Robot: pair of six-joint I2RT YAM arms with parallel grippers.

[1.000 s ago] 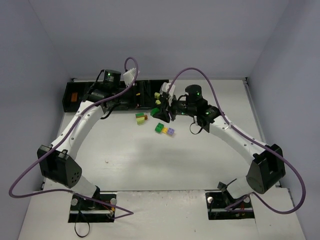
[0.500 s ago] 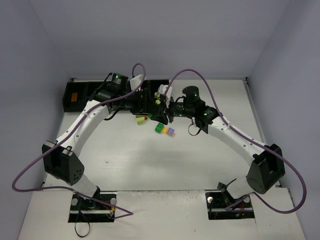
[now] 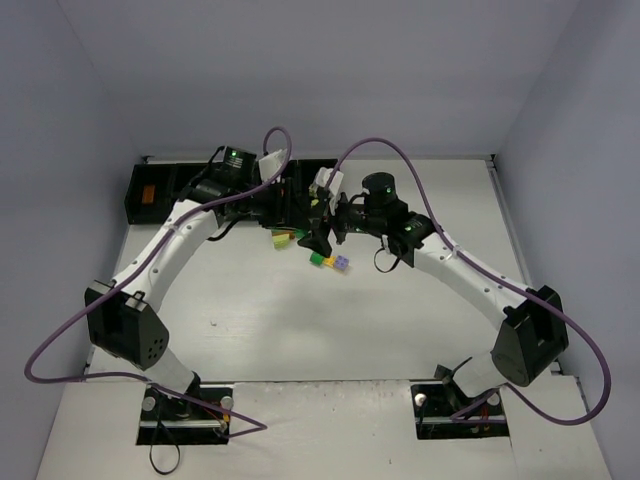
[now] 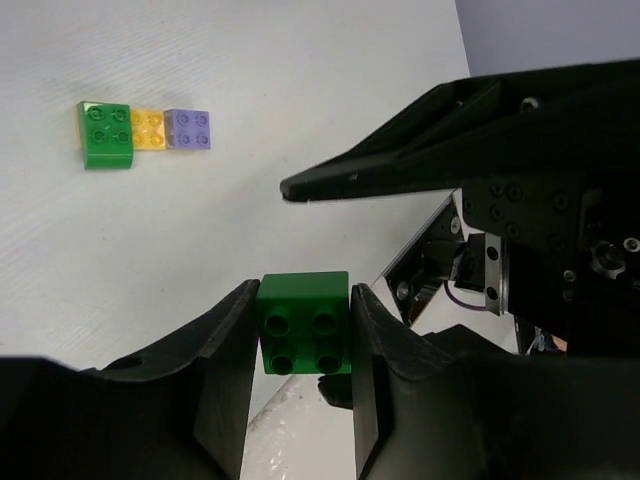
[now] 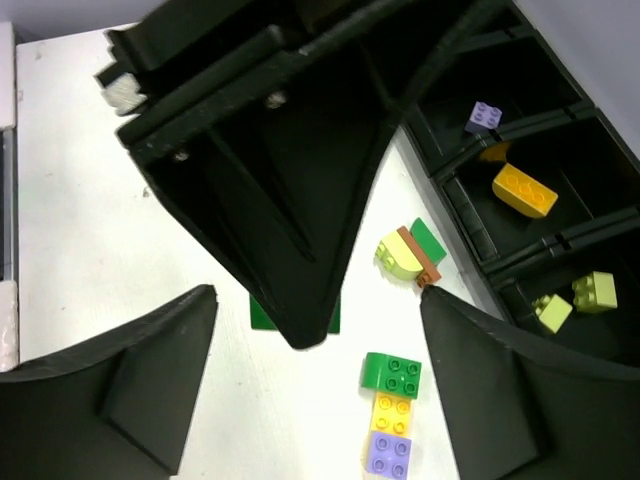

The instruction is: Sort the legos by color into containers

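Dark-green lego [image 4: 304, 322] betw. L gripper [image 4: 304, 300] fingers; R gripper [image 5: 318, 300] jaws apart.

left pincer [image 4: 304, 300]: swings right from the black plastic bins [image 3: 132, 205], now clamps small dark green studded brick [image 4: 304, 325] | right pincer [image 5: 315, 300]: edges left, spread above it

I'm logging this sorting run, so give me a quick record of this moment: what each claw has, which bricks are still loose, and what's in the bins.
left claw: shut on a dark green brick
right claw: open, holding nothing, facing the left claw
loose: row of three bricks, green, yellow and lilac, touching; lime-brown-green cluster beside the bins
bins: one holds a lilac brick, the next an orange-yellow brick, the next two lime bricks
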